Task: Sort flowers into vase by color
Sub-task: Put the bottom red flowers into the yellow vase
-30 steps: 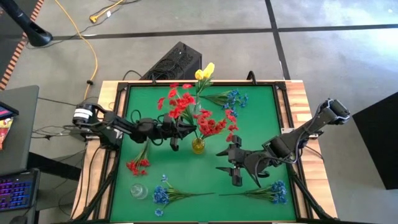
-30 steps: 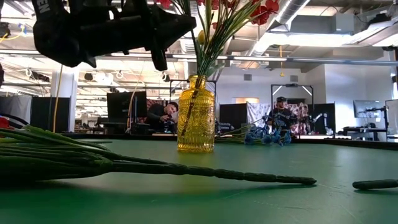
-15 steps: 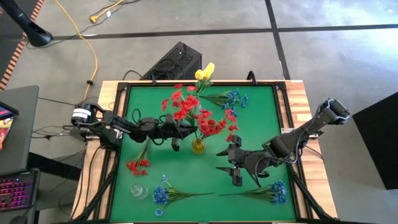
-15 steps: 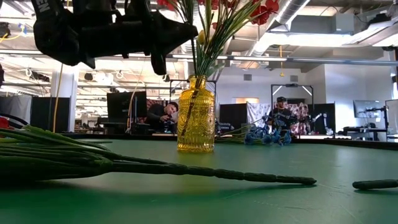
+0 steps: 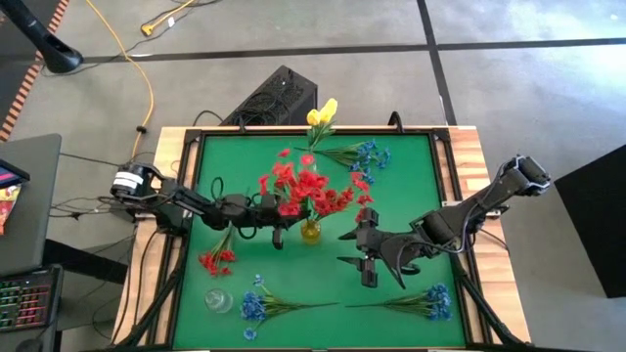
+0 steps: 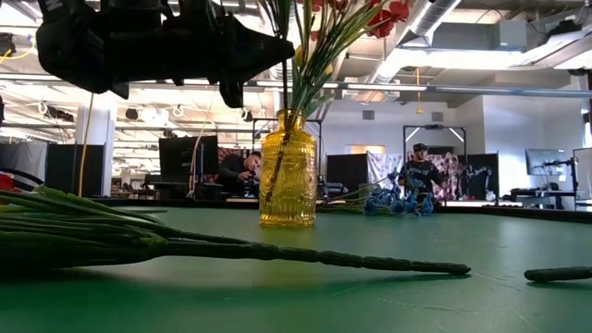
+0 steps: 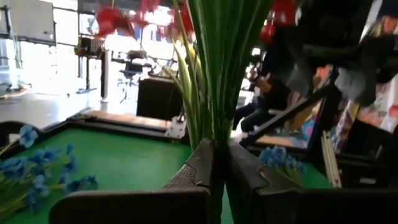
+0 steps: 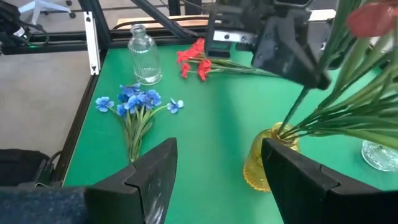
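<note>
Holding red flower stems (image 7: 219,93) clamped, left gripper (image 5: 277,221) sits above yellow vase (image 5: 310,231), likely feeding them in; right gripper (image 5: 364,256) partly open, empty, waiting beside vase above bench (image 5: 411,176).

Red sprays (image 5: 308,188): upright in yellow vase (image 5: 310,231), stems pinched by left gripper (image 5: 281,227). One red spray (image 5: 217,259) flat to its left. Blue sprays (image 5: 256,305) flat near right gripper (image 5: 360,256); yellow tulips (image 5: 322,113) farthest.

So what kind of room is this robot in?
Probably a big robotics lab or workshop. Behind the green table there are desks with monitors, people working at them, and bare pipes and ducts along the ceiling.
</note>
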